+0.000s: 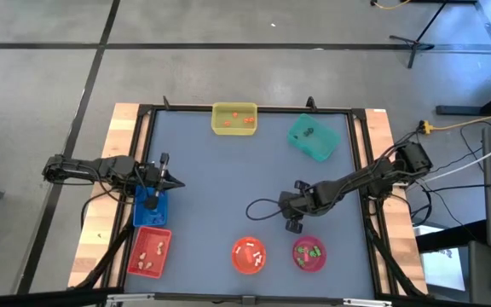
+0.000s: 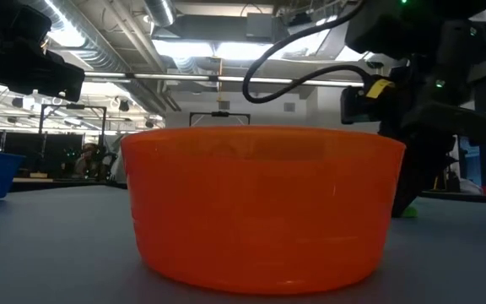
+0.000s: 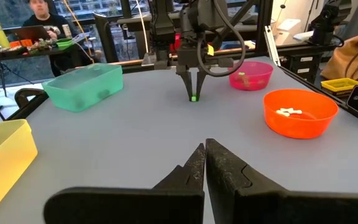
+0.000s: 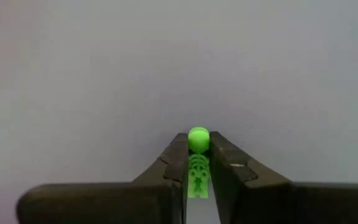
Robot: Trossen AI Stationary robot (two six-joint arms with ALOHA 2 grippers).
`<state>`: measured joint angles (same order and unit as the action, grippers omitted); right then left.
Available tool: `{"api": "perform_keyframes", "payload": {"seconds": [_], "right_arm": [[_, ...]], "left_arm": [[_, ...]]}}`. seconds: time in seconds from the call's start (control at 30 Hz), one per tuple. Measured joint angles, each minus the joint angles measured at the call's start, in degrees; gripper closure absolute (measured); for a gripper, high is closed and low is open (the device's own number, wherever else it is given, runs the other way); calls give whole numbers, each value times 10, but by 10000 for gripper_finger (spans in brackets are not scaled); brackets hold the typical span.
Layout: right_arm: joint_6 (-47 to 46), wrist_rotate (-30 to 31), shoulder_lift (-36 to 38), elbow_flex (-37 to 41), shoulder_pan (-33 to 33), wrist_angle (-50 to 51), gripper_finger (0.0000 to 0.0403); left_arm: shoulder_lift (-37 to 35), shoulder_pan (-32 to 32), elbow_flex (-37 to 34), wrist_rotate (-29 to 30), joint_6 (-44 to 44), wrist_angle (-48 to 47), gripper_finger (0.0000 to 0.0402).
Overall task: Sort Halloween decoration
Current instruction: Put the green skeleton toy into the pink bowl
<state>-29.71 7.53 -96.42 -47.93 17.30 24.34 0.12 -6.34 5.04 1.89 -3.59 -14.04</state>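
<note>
A tiny green Halloween decoration (image 4: pixel 198 138), a little figure with a round head, sits between the fingers of my right gripper (image 4: pixel 197 149). That gripper (image 1: pixel 292 224) points steeply down at the grey mat just beyond the pink bowl (image 1: pixel 309 254), and the left wrist view shows it from afar, the right gripper (image 3: pixel 194 93) with the green figure (image 3: pixel 194 98) at its tips. My left gripper (image 3: pixel 204 146) is shut on nothing and waits at the table's left, over the blue tray (image 1: pixel 150 209). My right gripper pinches the green figure's body (image 4: pixel 197 177) between its two fingers, with the round head held between the fingertips. The fingers come from above, slanting steeply down. The figure is down at the mat's surface (image 3: pixel 194 99).
A yellow tray (image 1: pixel 233 118) with orange pieces and a teal tray (image 1: pixel 314 136) stand at the far edge. A red tray (image 1: pixel 152 252), an orange bowl (image 1: pixel 249 255) with white pieces and the pink bowl with green pieces line the near edge. The mat's middle is bare.
</note>
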Motion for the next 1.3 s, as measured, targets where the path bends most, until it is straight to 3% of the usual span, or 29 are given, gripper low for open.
{"api": "perform_keyframes", "payload": {"seconds": [0.47,0.8,1.3], "right_arm": [[1,-10,-3,-31,-1,28,362],[22,-75,-3,-78,-1,27,362],[47,-207,-1,-234,30,44,361]], "left_arm": [[0,0,0,0,0,0,401],[0,0,0,0,0,0,401],[0,0,0,1,0,0,401]]}}
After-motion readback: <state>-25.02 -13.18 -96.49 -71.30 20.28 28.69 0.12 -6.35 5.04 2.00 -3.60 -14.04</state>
